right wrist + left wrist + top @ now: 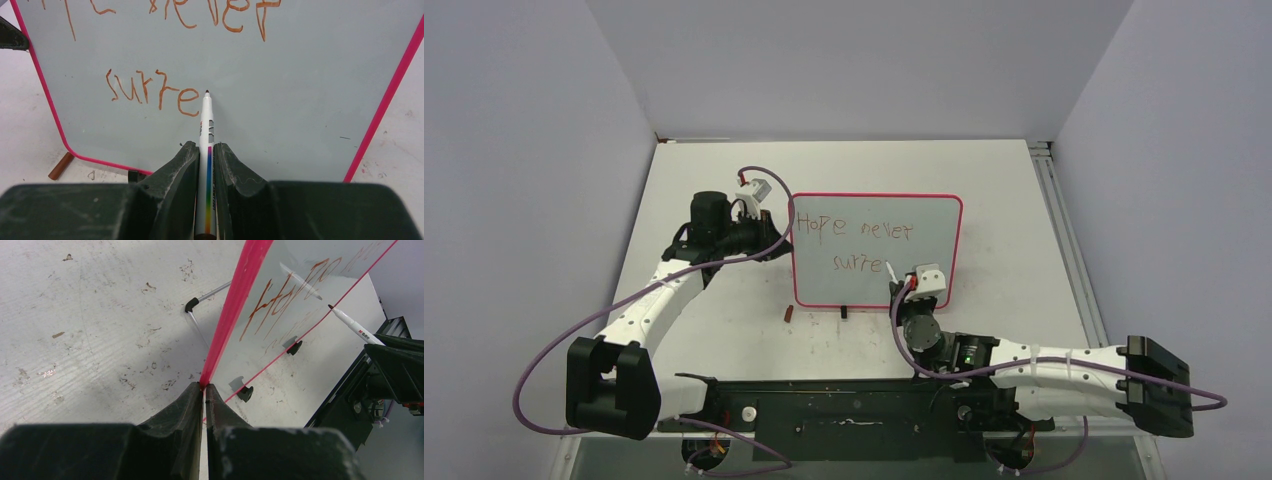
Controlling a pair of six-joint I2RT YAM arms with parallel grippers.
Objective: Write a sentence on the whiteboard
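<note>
The whiteboard (924, 215) stands upright mid-table, white with a pink-red frame (235, 310). On it the sentence (854, 232) reads "Hope never" with "surre" (150, 92) below, in reddish-brown strokes. My left gripper (204, 386) is shut on the board's left edge, its frame pinched between the fingertips. My right gripper (206, 146) is shut on a white marker (206, 130) with a rainbow stripe. The marker's tip (206, 92) sits just right of the last "e", at or close to the board's face. From the left wrist view the marker (352, 324) shows at the right.
A small brown marker cap (789, 313) lies on the table by the board's lower left corner, also visible as a cap (61, 166) in the right wrist view. The board's black feet (244, 392) rest on the white table (1014, 180). A metal rail (1064, 240) runs along the table's right edge.
</note>
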